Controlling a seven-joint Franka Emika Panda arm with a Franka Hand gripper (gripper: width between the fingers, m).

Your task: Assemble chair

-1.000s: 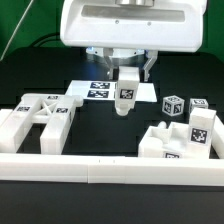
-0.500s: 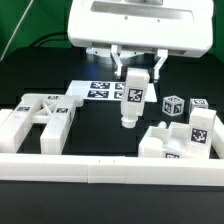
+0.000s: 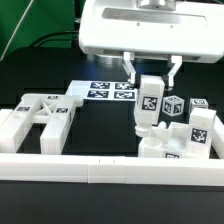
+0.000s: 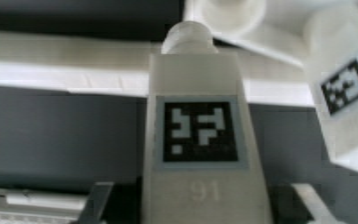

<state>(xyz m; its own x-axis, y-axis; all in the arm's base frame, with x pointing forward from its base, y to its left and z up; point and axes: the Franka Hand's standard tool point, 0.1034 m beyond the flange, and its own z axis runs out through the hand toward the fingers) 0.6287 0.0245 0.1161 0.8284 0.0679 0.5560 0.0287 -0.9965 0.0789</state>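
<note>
A square white chair leg [image 3: 149, 108] with a black-and-white tag hangs upright in my gripper [image 3: 150, 84], which is shut on its upper end. The leg's lower end hovers just above the cluster of white chair parts [image 3: 185, 142] at the exterior view's right. In the wrist view the leg [image 4: 197, 110] fills the middle, its tag facing the camera, with a finger [image 4: 101, 200] on each side. A flat slotted chair panel [image 3: 40, 115] lies at the exterior view's left.
Two small tagged cubes [image 3: 173, 106] [image 3: 198, 105] stand behind the right cluster. The marker board [image 3: 105, 90] lies at the back centre. A long white rail [image 3: 110, 168] runs along the front. The big white robot housing [image 3: 150, 28] hangs overhead.
My gripper has carried the leg from over the marker board toward the exterior view's right, to just above the right cluster of parts. The grip has stayed shut.
</note>
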